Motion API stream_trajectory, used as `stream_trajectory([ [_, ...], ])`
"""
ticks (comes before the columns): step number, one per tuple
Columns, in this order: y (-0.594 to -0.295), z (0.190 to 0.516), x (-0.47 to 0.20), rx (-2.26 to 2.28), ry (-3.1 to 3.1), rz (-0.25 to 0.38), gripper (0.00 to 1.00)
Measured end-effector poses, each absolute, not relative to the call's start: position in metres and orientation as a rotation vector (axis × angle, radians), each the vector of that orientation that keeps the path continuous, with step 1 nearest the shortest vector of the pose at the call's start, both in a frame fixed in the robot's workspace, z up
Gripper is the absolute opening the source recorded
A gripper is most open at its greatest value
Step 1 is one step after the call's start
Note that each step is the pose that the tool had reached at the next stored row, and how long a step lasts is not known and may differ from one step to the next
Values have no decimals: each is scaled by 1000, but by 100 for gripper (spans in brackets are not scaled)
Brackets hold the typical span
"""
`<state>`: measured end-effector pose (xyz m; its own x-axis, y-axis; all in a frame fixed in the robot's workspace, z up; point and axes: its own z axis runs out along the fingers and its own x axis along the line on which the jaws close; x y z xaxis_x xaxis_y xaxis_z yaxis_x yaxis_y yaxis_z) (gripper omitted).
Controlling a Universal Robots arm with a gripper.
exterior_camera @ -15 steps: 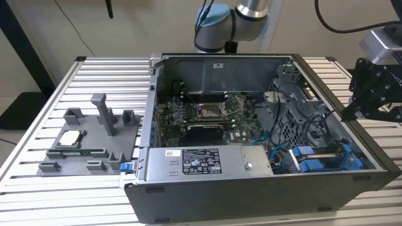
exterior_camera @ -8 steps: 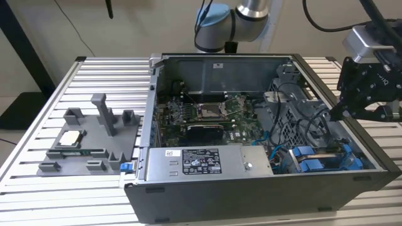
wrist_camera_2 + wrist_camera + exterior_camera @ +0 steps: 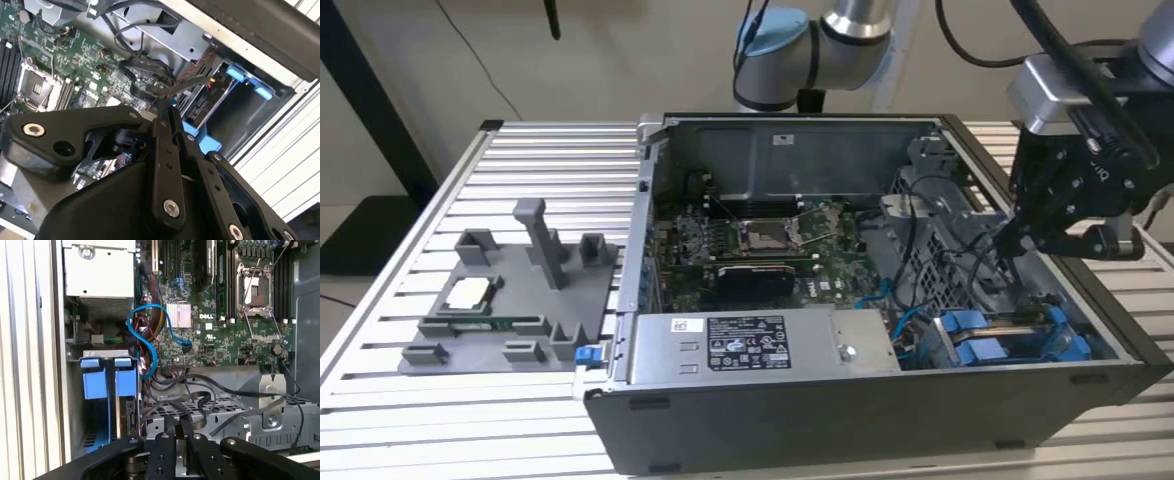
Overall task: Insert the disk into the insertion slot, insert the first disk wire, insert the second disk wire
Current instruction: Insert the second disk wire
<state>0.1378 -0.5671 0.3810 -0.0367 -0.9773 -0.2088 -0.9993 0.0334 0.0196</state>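
Lower right in the exterior view, we see the blue-framed disk [image 3: 1007, 338] seated in the insertion slot [image 3: 1087, 330]; the gripper [image 3: 1014, 238], shut on a black cable [image 3: 200, 400], hovers above.

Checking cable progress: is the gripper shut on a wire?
Shut on a black wire: the gripper fingertips pinch it above the drive cage.

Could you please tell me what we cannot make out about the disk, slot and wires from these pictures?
- Disk seating depth: in the exterior view the case wall cuts off its lower part.
- Disk connector: in the first wrist view, hidden behind the blue carriers.
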Motion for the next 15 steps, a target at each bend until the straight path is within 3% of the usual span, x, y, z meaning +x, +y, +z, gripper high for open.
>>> stream_trajectory([
  [5,-567,380,134,-2110,2185,173,16],
  [15,-568,368,131,-2107,2174,153,16],
])
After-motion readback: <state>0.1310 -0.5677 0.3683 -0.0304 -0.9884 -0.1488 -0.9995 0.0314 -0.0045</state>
